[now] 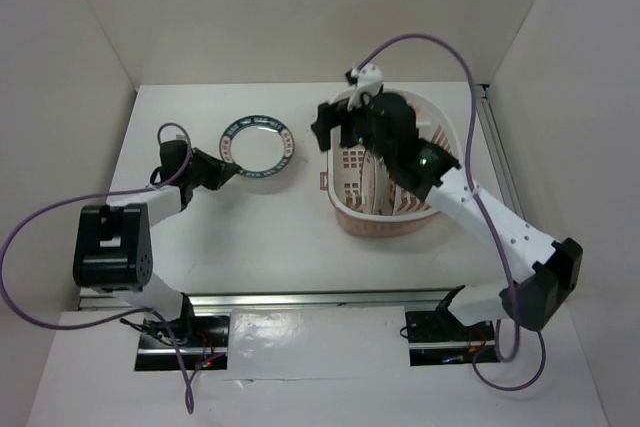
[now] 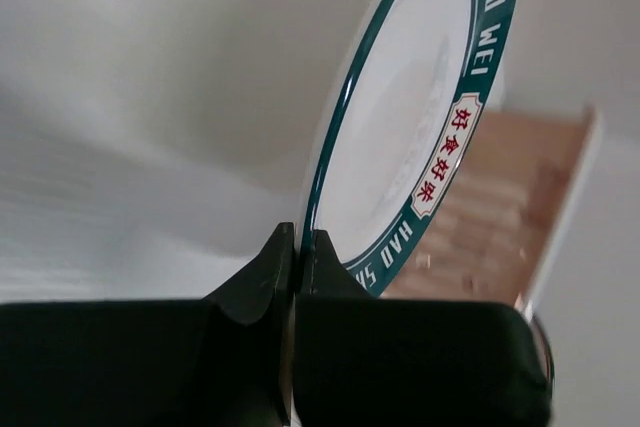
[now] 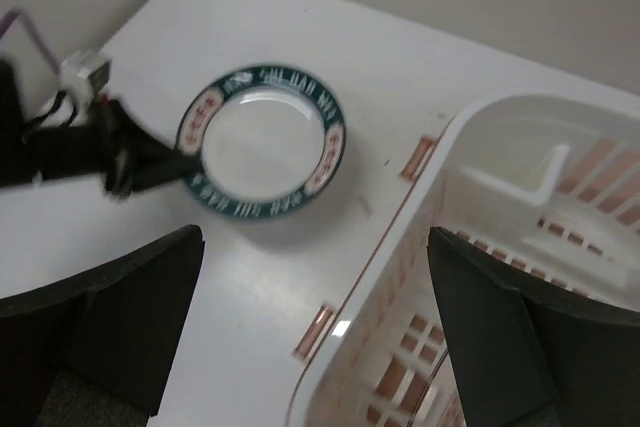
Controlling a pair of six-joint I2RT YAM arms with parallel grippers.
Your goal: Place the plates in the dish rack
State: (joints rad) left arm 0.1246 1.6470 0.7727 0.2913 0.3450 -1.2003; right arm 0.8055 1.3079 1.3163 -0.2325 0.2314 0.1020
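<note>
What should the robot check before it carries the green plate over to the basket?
1. Left gripper shut on the edge of the green-rimmed plate: ok.
2. Plate lifted off the table: cannot tell.
3. Right gripper open and holding nothing: ok.
4. Space above the dish rack free for the plate: not ok, the right arm hangs over it.
5. Room left inside the rack: cannot tell, the arm hides much of it.

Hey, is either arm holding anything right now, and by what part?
The left gripper is shut on the green-rimmed plate, pinching its rim between both fingers. The right gripper is open over the dish rack and holds nothing.
</note>
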